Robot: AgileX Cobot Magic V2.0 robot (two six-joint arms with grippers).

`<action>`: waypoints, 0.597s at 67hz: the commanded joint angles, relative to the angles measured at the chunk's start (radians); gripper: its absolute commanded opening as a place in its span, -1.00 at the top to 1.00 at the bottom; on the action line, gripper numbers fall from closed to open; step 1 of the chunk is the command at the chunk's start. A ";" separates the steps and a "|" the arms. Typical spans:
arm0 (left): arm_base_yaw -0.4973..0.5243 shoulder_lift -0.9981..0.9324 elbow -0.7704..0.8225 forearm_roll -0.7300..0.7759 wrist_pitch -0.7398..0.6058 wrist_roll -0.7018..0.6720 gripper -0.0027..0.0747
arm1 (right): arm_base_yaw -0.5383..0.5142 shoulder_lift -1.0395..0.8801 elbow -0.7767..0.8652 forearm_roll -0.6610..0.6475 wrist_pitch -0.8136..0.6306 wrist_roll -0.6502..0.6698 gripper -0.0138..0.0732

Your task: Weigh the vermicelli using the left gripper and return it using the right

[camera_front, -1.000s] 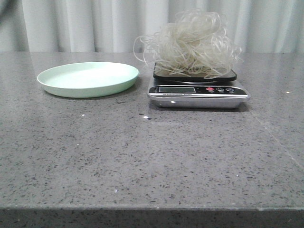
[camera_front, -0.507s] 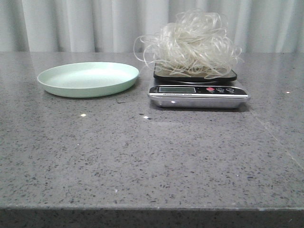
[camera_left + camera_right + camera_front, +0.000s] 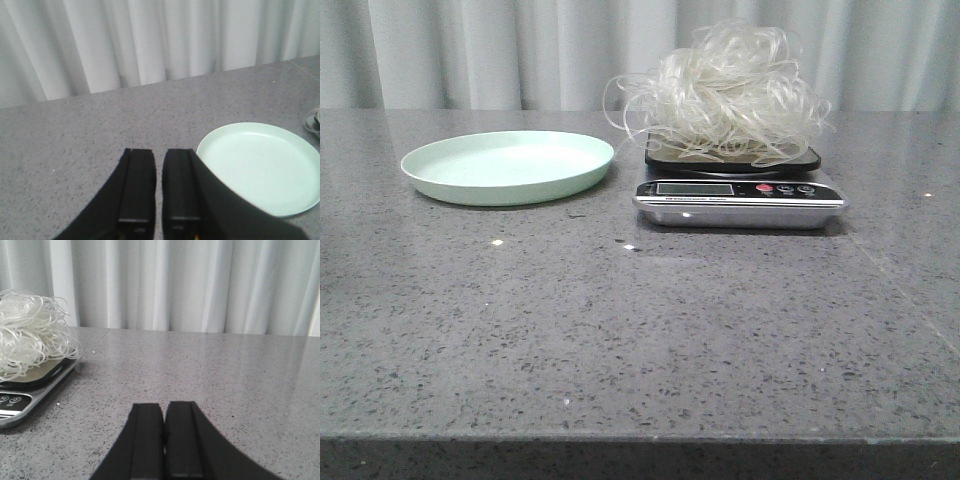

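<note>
Noodles sitting on the scale, both arms pulled back from it.

From the front camera I am seeing the vermicelli (image 3: pixel 720 92) piled on the dark platform of the scale (image 3: pixel 740 196), with the green plate (image 3: pixel 507 166) lying bare just to its left on the grey table (image 3: pixel 640 330); only a dark, blurred bit of the left arm is showing here, at the left edge. On the left wrist camera, the left gripper (image 3: pixel 159 185) is hanging over the table near the plate (image 3: pixel 260 167), its fingers nearly together with a thin gap, holding nothing. On the right wrist camera, the right gripper (image 3: pixel 164 437) is sitting pressed closed and empty, apart from the scale (image 3: pixel 30 390) and the vermicelli (image 3: pixel 30 335).
</note>
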 commanded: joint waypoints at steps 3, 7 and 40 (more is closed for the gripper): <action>0.014 -0.114 0.087 0.000 -0.138 -0.001 0.58 | -0.007 -0.016 -0.007 0.002 -0.076 -0.003 0.34; 0.014 -0.152 0.123 0.000 -0.164 -0.001 0.58 | -0.007 -0.016 -0.007 0.026 -0.078 -0.003 0.34; 0.014 -0.197 0.162 -0.009 -0.180 -0.001 0.58 | -0.007 0.127 -0.278 0.121 -0.078 -0.003 0.34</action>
